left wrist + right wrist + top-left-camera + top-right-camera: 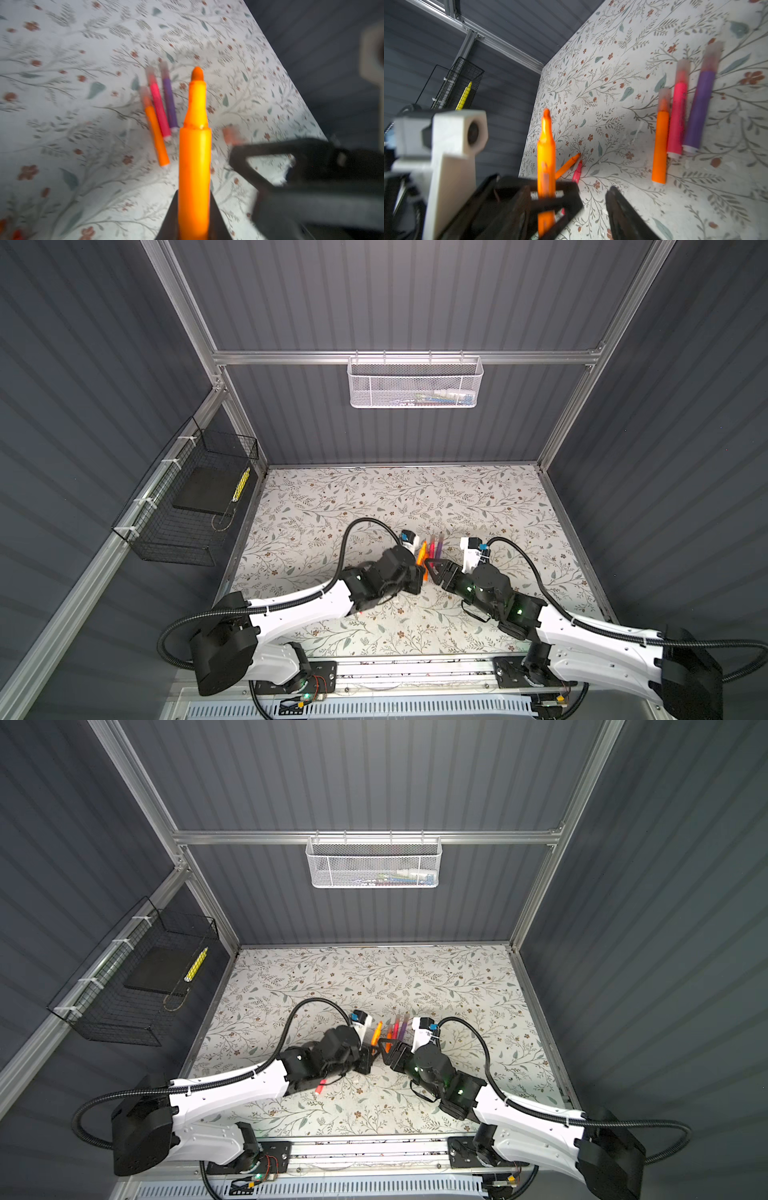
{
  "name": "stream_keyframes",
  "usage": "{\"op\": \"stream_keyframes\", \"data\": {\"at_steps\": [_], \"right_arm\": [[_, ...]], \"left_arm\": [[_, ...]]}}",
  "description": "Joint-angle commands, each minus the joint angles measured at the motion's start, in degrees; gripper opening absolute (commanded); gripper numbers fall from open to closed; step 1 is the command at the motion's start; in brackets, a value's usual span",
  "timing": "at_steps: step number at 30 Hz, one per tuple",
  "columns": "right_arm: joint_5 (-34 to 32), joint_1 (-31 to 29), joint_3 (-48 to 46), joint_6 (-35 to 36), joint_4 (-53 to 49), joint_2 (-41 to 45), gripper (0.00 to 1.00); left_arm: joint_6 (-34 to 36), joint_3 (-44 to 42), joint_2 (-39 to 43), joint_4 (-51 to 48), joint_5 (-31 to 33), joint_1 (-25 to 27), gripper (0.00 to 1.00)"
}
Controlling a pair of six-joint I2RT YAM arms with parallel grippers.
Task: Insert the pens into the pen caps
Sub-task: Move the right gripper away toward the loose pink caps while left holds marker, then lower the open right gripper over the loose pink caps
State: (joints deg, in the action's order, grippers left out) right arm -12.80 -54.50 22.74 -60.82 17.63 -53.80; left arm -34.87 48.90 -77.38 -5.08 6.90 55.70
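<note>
Left wrist view has the left gripper (pixel 194 207) clenched on the uncapped orange pen (pixel 195 145), low on its barrel; right gripper (pixel 434 569) spread, empty (a loose cap (pixel 231 135) lies nearby). Likely light, stiff, slick: grip mid-barrel

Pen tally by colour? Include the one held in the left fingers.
Orange pens: 3 (1 in the left fingers)
Pink-red pens: 2
Purple pen: 1
Total: 6
</note>
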Motion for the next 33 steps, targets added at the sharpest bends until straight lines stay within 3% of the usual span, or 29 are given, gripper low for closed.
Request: {"op": "stream_keyframes", "data": {"at_steps": [1, 4, 6, 10, 14, 18, 26, 33], "right_arm": [[-6.2, 0.3, 1.3, 0.7, -11.6, 5.1, 0.66], [-9.8, 1.8, 1.2, 0.1, -21.1, 8.9, 0.68], [-11.8, 3.4, 1.3, 0.0, -27.4, 10.2, 0.68], [-12.4, 9.8, 2.0, -1.1, -42.0, 12.8, 0.65], [-12.3, 14.1, -0.7, -0.6, -47.8, 16.9, 0.65], [-11.5, 16.4, -4.7, -0.7, -46.9, 18.9, 0.64], [-11.0, 18.3, -5.1, -1.2, -45.6, 14.2, 0.6], [-3.7, 18.4, -5.1, 0.0, -37.8, 8.0, 0.51]], "left_arm": [[0.8, 6.3, 1.6, -10.9, -3.4, -9.7, 0.0], [5.6, 9.2, 0.8, -14.9, 4.5, -13.1, 0.0], [7.4, 5.7, 1.7, -9.1, 7.9, -13.9, 0.0], [14.3, -6.6, 4.9, 11.0, 9.3, -14.0, 0.0], [17.8, -7.1, 5.4, 10.8, 9.9, -13.9, 0.0], [18.8, -10.2, 6.8, 14.2, 5.6, -13.9, 0.0], [18.6, -9.9, 5.6, 15.2, 1.4, -13.9, 0.0], [18.6, -9.2, 4.7, 14.8, 0.4, -13.9, 0.0]]}}
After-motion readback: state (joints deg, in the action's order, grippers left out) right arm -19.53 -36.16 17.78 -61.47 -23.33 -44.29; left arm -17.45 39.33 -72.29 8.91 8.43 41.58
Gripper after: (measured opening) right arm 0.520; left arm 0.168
